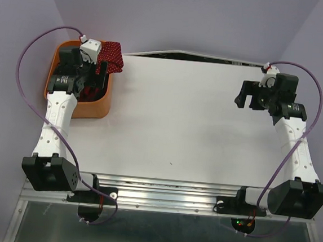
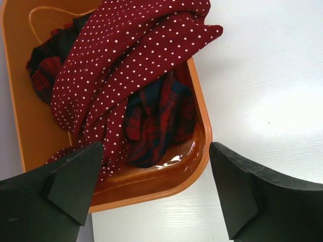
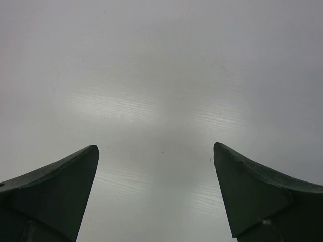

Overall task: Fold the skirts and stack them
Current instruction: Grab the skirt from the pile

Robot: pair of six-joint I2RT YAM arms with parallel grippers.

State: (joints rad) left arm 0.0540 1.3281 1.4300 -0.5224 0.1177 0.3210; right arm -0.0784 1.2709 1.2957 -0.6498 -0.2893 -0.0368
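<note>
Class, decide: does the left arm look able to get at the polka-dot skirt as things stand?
Probably yes: its open fingers hang above the polka-dot skirt, which lies uppermost in the basket.

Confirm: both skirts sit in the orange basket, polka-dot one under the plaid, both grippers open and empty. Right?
One error: the polka-dot skirt lies on top of the plaid skirt, not under it, as the left wrist view shows. The rest holds: both sit in the orange basket, and the left gripper and right gripper are open and empty.
</note>
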